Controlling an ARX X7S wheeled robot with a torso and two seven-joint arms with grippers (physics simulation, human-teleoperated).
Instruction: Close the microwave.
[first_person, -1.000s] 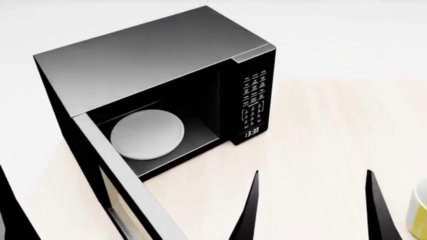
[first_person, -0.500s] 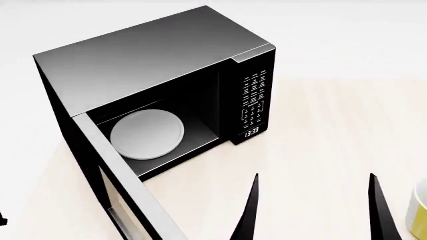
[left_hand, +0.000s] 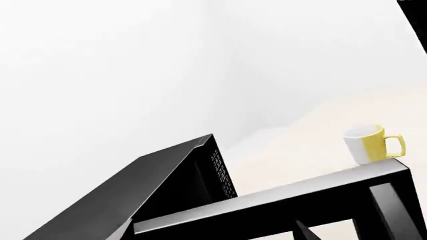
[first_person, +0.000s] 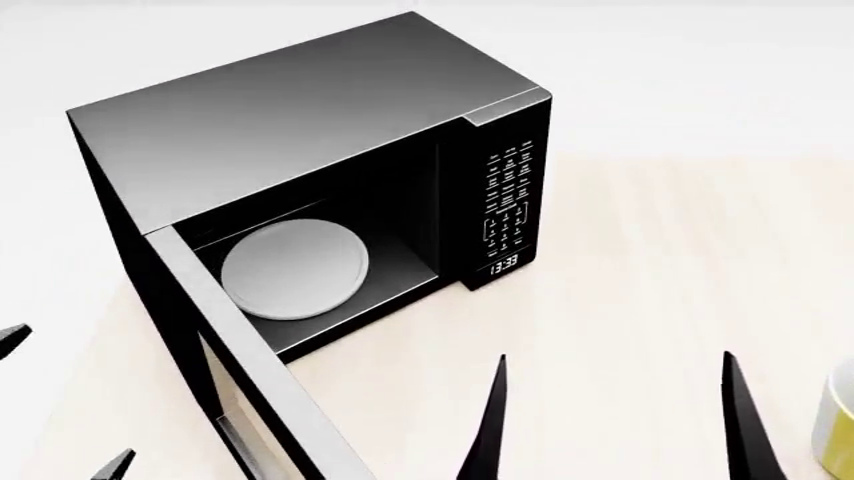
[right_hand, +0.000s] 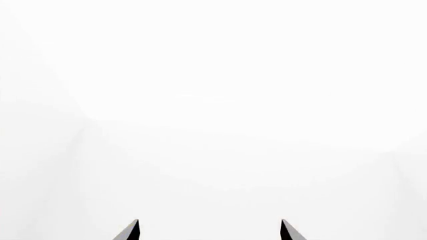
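the microwave (first_person: 307, 170) sits on the far left of the pale table (first_person: 641, 280), and its door (first_person: 247, 375) hangs wide open, swung out toward the near edge, with the white round plate (first_person: 294, 270) plain to see in the cavity and the keypad (first_person: 507, 205) lit on the right.

here's the change: the left gripper (first_person: 60, 405) comes back into the head view. half a second ago only a sliver of it showed at the left edge; now two dark fingertips (first_person: 118, 464) poke in at the near left, on the outer side of the open door. they stand apart, so the left fingers look released, holding nothing. from the left wrist view the door's grey top edge runs right across the near foreground, so that arm looks close behind the door, though i can't tell whether it touches.

the right gripper (first_person: 607, 420) has shifted a touch to the left compared with a moment ago, its two fingers spread wide and empty over bare table, well clear of the microwave. a yellow and white mug (left_hand: 370, 145) stands off at the right, not in anyone's way.

the door itself hasn't budged across these frames. my read: the left arm is lining up behind the door for a push toward the cavity. nothing of the closing is done yet; the swing is all still to come.
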